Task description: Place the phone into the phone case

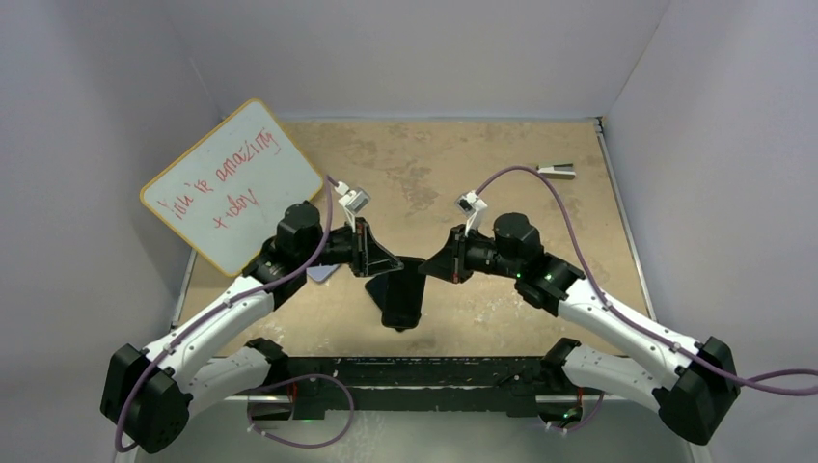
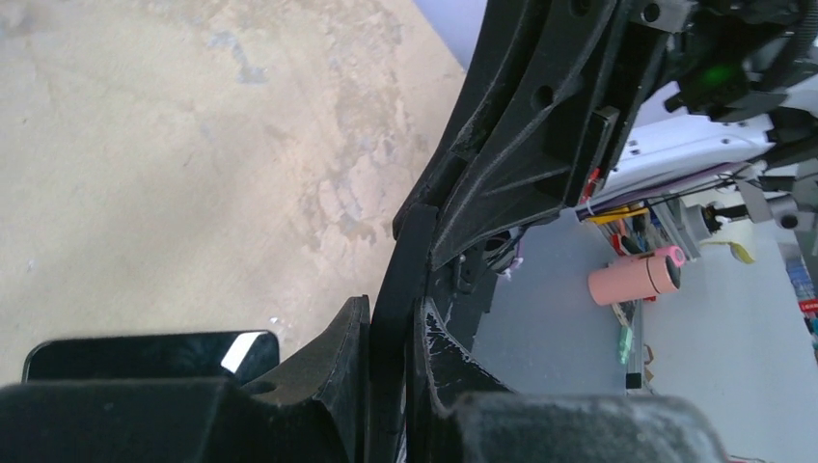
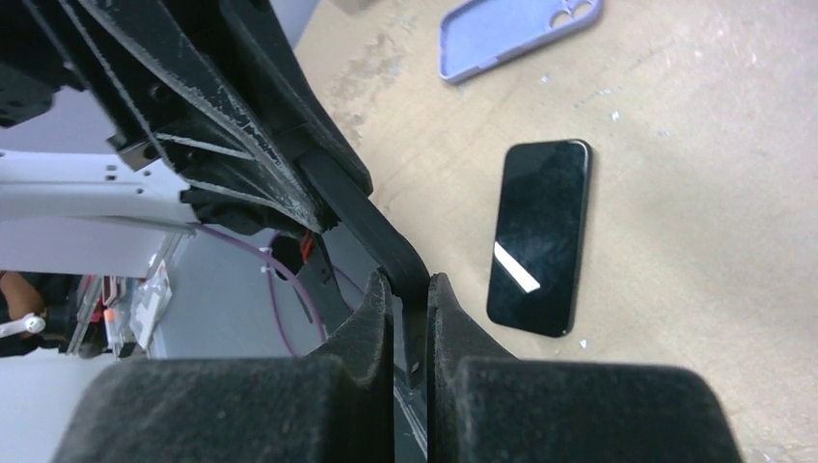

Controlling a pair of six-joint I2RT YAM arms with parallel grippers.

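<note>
While the phone [image 3: 538, 236] is lying flat on the table [image 3: 695, 193], just below where my two arms are meeting, my left fingers [image 1: 394, 262] are clamping on a thin black slab, and my right fingers [image 1: 432, 266] are pinching the same slab. Neither is touching the phone. The phone case [image 3: 516, 34] is lying apart from it, beside my left arm.

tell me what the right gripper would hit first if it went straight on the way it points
Most likely the left gripper: it faces the right gripper head-on, and both are shut on the same thin black slab bridging them. Depth along that line is hard to judge.
</note>
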